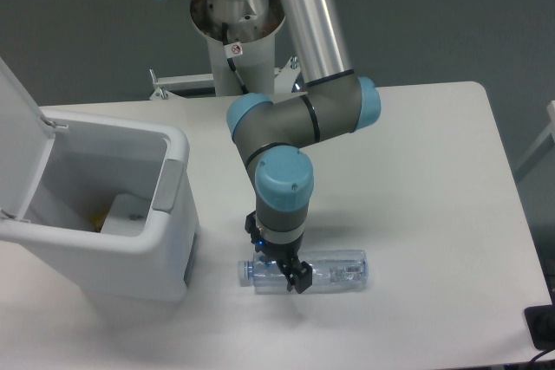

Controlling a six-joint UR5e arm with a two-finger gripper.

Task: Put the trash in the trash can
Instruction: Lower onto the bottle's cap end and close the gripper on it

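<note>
While the lid stands open, these are the notes, largest thing first.

Table (416,179): white top; carries the can at left and the bottle near the front edge.

Arm (299,119): 1 UR5e, reaching down from the back mount, wrist bent straight down over the bottle's left part.

Can (169,214): white bin, lid tipped up at far left, mouth open. Something white and a yellow scrap lie at the bottom; I cannot tell what they are.

Bottle (334,270): clear plastic, lying on its side on the table, just right of the can's front corner and apart from it. Long axis runs left to right; the left end shows a bluish bit, likely the cap, too small to be sure.

Gripper (277,271): at the bottle near its left end, 1 dark finger showing in front of the plastic. Whether the jaws have clenched on it or are still open, I cannot tell from this angle.

Handling, my judgement: light, thin-walled and empty-looking, so it should cave under a hard squeeze and may skid on the smooth top. Slick surface; it will roll if nudged across its axis.

Where to hold, my judgement: across the body near the neck, where the plastic is stiffer, jaws square to the long axis. A hold this far left leaves the right end hanging, so expect it to droop on the lift.
</note>
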